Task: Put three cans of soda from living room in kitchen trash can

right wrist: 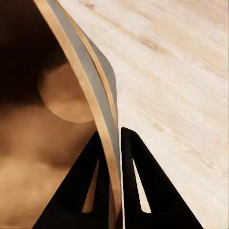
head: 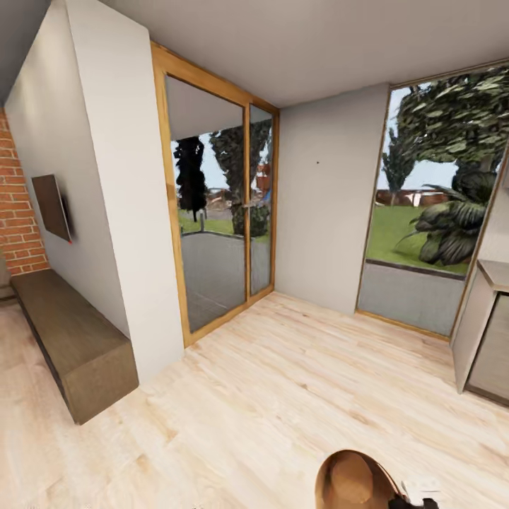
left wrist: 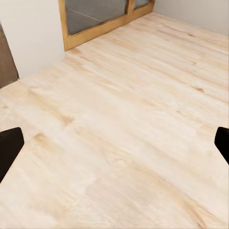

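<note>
The tash can (head: 325, 472), a round bucket with a tan-brown inside, sits at the bottom edge of the head view, held up over the wood floor. In the right wrist view my right gripper (right wrist: 114, 143) is shut on its rim (right wrist: 88, 78), one finger inside the wall and one outside. The bucket's round tan bottom shows, with nothing on it. My left gripper (left wrist: 117, 140) is open over bare floor, its dark fingertips (left wrist: 10, 143) far apart. The three can of soda are out of view.
Wood-framed glass doors (head: 219, 212) stand ahead, with a white wall (head: 120, 212) to their left. A long brown bench (head: 74, 339), a wall TV (head: 51, 206) and red brick (head: 15, 212) are at far left. A grey cabinet (head: 484, 339) stands at right by a large window (head: 431, 212). Light wood floor (head: 283, 382) stretches between.
</note>
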You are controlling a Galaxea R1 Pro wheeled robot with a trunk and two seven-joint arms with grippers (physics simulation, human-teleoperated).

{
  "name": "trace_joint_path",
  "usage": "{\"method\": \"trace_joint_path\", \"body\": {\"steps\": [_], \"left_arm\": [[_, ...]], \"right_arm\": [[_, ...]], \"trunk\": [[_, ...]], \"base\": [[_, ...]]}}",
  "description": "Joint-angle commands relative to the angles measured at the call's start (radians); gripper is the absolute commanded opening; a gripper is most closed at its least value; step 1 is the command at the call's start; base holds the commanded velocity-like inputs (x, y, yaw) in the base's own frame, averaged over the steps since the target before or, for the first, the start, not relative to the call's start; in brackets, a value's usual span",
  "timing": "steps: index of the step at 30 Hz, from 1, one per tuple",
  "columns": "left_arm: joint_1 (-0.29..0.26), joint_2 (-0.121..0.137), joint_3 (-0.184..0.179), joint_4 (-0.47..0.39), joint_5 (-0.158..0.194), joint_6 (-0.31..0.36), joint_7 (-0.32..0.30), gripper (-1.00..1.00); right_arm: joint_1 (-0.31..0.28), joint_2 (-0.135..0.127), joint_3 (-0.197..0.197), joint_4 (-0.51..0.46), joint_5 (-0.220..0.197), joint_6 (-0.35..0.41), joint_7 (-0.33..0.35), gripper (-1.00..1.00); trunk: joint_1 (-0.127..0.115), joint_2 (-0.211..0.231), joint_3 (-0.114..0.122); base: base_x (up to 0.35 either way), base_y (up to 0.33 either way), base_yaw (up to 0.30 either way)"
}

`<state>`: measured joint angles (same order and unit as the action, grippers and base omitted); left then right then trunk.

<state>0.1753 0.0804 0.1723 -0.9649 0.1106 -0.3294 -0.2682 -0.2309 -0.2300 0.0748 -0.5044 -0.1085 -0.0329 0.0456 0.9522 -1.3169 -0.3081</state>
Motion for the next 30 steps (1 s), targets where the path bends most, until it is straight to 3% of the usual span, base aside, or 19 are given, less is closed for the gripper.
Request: {"method": "trace_joint_path", "body": {"steps": [1, 4, 6, 8, 10, 12, 14, 18, 19, 23, 25, 29, 30], "left_arm": [[-0.007, 0.001, 0.001, -0.008, 0.004, 0.012, -0.002, 1.0], [-0.015, 0.002, 0.002, -0.027, 0.014, 0.046, -0.004, 1.0], [-0.028, 0.01, 0.003, -0.041, 0.027, 0.094, -0.014, 1.0], [-0.039, 0.012, 0.003, -0.044, 0.038, 0.106, -0.022, 1.0], [-0.06, 0.015, 0.004, -0.061, 0.058, 0.142, -0.032, 1.0], [-0.087, 0.016, 0.004, -0.09, 0.066, 0.2, -0.035, 1.0], [-0.118, 0.018, 0.004, -0.106, 0.069, 0.238, -0.035, 1.0], [-0.199, 0.02, 0.006, -0.115, 0.076, 0.308, -0.033, 1.0], [-0.224, 0.021, 0.007, -0.098, 0.095, 0.319, -0.031, 1.0], [-0.242, 0.023, 0.009, -0.081, 0.129, 0.321, -0.03, 1.0], [-0.244, 0.023, 0.03, -0.076, 0.139, 0.296, -0.032, 1.0], [-0.244, 0.025, 0.145, -0.071, 0.147, 0.247, -0.055, 1.0], [-0.245, 0.025, 0.157, -0.07, 0.146, 0.244, -0.061, 1.0]], "right_arm": [[-0.001, 0.001, 0.0, -0.119, -0.002, 0.002, 0.015, -1.0], [-0.001, 0.002, 0.022, -0.233, -0.002, 0.008, 0.025, -1.0], [-0.001, 0.003, 0.061, -0.373, -0.002, 0.018, 0.029, -1.0], [-0.001, 0.004, 0.079, -0.431, -0.002, 0.033, 0.03, -1.0], [-0.001, 0.008, 0.107, -0.551, -0.004, 0.119, 0.027, -1.0], [-0.001, 0.03, 0.119, -0.655, -0.003, 0.215, 0.024, -1.0], [-0.001, 0.048, 0.122, -0.698, -0.003, 0.255, 0.023, -1.0], [-0.001, 0.061, 0.12, -0.696, -0.006, 0.278, 0.021, -1.0], [-0.001, 0.058, 0.115, -0.659, -0.007, 0.262, 0.021, -1.0], [-0.001, 0.058, 0.11, -0.603, -0.009, 0.212, 0.022, -1.0], [-0.001, 0.059, 0.109, -0.586, -0.008, 0.198, 0.021, -1.0], [-0.001, 0.053, 0.105, -0.57, -0.01, 0.185, 0.022, -1.0], [-0.001, 0.053, 0.102, -0.569, -0.011, 0.184, 0.023, -1.0]], "trunk": [[0.0, 0.0, 0.0], [0.0, 0.0, 0.0], [0.0, 0.0, 0.0], [0.0, 0.0, 0.0], [0.0, 0.0, 0.0], [0.0, 0.0, 0.0], [0.0, 0.0, 0.0], [0.0, 0.0, 0.0], [0.0, 0.0, 0.001], [0.0, 0.0, 0.002], [0.0, 0.0, 0.003], [0.0, 0.0, 0.004], [0.0, 0.0, 0.005]], "base": [[0.0, -0.007, 0.257], [0.0, -0.004, 0.251], [0.0, -0.001, 0.231], [0.0, -0.001, 0.211], [0.0, 0.0, 0.186], [0.0, 0.0, 0.182], [0.0, 0.0, 0.202], [0.002, 0.0, 0.224], [0.081, 0.022, 0.237], [0.167, 0.081, 0.239], [0.24, 0.132, 0.241], [0.267, 0.148, 0.242], [0.281, 0.155, 0.242]]}}
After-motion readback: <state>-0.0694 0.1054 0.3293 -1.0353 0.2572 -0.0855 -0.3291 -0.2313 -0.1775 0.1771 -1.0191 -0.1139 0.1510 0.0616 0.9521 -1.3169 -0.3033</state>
